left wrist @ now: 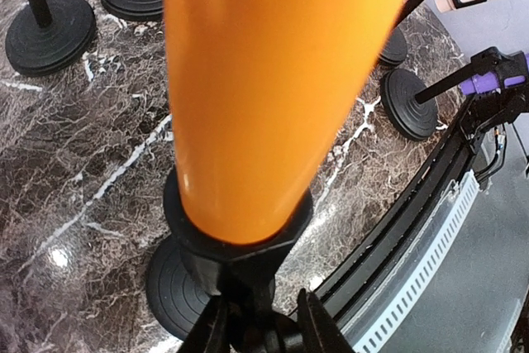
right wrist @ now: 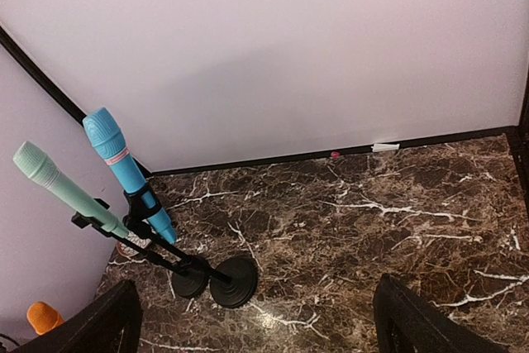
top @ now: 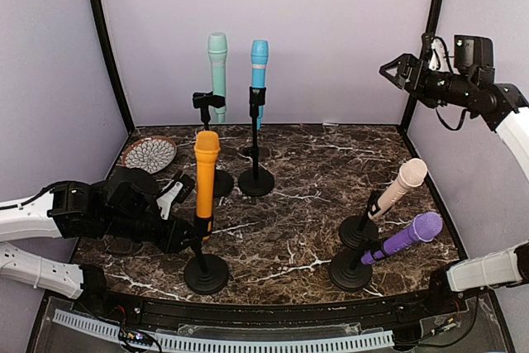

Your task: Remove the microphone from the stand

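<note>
An orange microphone [top: 206, 179] stands upright in the clip of a black stand [top: 206, 274] at the front left. My left gripper [top: 190, 225] reaches in from the left at the clip's height. In the left wrist view the orange microphone [left wrist: 264, 80] fills the upper frame, and the gripper [left wrist: 261, 303] is closed narrowly round the black stand neck [left wrist: 240, 258] just below it. The right gripper [top: 397, 69] hangs high at the back right, far from every microphone. Its wrist view shows it [right wrist: 256, 287] open and holding nothing.
Mint [top: 217, 64] and blue [top: 259, 68] microphones stand on stands at the back. Beige [top: 401, 186] and purple [top: 409, 237] ones lean on stands at the front right. A patterned plate [top: 149, 155] lies at the back left. Walls enclose three sides.
</note>
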{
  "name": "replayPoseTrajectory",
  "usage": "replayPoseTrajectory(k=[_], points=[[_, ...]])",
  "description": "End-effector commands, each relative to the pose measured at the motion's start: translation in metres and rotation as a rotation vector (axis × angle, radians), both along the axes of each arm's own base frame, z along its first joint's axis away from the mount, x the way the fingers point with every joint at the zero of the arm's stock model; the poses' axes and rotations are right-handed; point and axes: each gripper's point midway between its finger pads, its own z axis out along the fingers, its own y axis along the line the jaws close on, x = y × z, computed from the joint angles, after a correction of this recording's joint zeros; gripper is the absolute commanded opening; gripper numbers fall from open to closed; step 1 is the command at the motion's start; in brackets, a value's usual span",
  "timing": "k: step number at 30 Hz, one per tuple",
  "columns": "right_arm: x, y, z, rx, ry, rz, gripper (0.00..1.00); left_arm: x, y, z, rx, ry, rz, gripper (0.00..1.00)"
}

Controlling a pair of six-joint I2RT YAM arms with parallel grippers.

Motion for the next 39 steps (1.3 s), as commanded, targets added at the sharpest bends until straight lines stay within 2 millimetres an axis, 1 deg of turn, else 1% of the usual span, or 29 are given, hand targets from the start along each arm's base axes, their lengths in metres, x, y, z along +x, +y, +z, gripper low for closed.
replayPoseTrajectory(k=[1,3,6,7,8,9,10,14,15,16,17,18,19,20,21,24,25,26,27,28,31,35,37,39], points=[[-0.017,0.019,0.032,0.065,-0.077,0.094,0.99,0.003,-0.01,0.016,0.016,-0.085,-0.094,0.07],[-0.023,0.025,0.04,0.083,-0.097,0.123,0.99,0.006,-0.015,0.023,0.024,-0.136,-0.136,0.01],[-0.034,0.038,0.051,0.111,-0.124,0.185,0.98,0.011,-0.027,0.036,0.032,-0.237,-0.229,0.0],[-0.037,0.043,0.053,0.116,-0.13,0.208,0.99,0.012,-0.032,0.046,0.021,-0.269,-0.25,0.0],[-0.04,0.047,0.054,0.118,-0.133,0.226,0.99,0.015,-0.037,0.048,0.034,-0.306,-0.288,0.0],[-0.042,0.052,0.055,0.117,-0.133,0.243,0.99,0.018,-0.041,0.057,0.029,-0.335,-0.3,0.0],[-0.045,0.057,0.056,0.111,-0.135,0.262,0.99,0.023,-0.047,0.062,0.043,-0.364,-0.331,0.0],[-0.053,0.077,0.059,0.096,-0.128,0.335,0.99,0.035,-0.067,0.072,0.017,-0.374,-0.433,0.0],[-0.059,0.083,0.062,0.1,-0.134,0.369,0.99,0.033,-0.073,0.071,0.0,-0.362,-0.471,0.0],[-0.063,0.089,0.064,0.103,-0.141,0.396,0.99,0.04,-0.076,0.078,-0.018,-0.396,-0.487,0.0],[-0.068,0.094,0.065,0.106,-0.146,0.424,0.99,0.04,-0.083,0.079,-0.044,-0.402,-0.519,0.0],[-0.072,0.1,0.065,0.106,-0.153,0.453,0.99,0.044,-0.085,0.081,-0.046,-0.426,-0.536,0.0],[-0.077,0.105,0.065,0.111,-0.159,0.477,0.98,0.044,-0.091,0.08,-0.06,-0.431,-0.564,0.0],[-0.083,0.112,0.064,0.114,-0.162,0.5,0.99,0.048,-0.092,0.082,-0.059,-0.454,-0.583,0.0],[-0.086,0.117,0.062,0.119,-0.161,0.515,0.99,0.049,-0.097,0.078,-0.067,-0.453,-0.605,0.0],[-0.093,0.132,0.055,0.125,-0.162,0.534,0.99,0.055,-0.102,0.069,-0.06,-0.483,-0.649,0.0],[-0.094,0.137,0.051,0.12,-0.158,0.533,0.99,0.057,-0.104,0.071,-0.074,-0.498,-0.643,0.0],[-0.095,0.143,0.047,0.108,-0.155,0.531,0.99,0.056,-0.104,0.066,-0.078,-0.491,-0.648,0.0],[-0.095,0.149,0.044,0.088,-0.153,0.525,0.98,0.056,-0.105,0.071,-0.101,-0.516,-0.647,0.0],[-0.097,0.157,0.039,0.064,-0.148,0.525,0.99,0.055,-0.102,0.061,-0.092,-0.509,-0.644,0.0],[-0.098,0.177,0.028,0.002,-0.149,0.509,0.99,0.063,-0.097,0.047,-0.068,-0.519,-0.621,0.0],[-0.1,0.208,0.014,-0.022,-0.13,0.534,0.99,0.06,-0.098,0.041,-0.077,-0.492,-0.633,0.0],[-0.099,0.221,0.0,-0.065,-0.102,0.524,0.99,0.062,-0.097,0.034,-0.058,-0.487,-0.631,0.0],[-0.096,0.228,-0.012,-0.12,-0.088,0.481,0.99,0.065,-0.096,0.028,-0.034,-0.482,-0.627,0.0]])
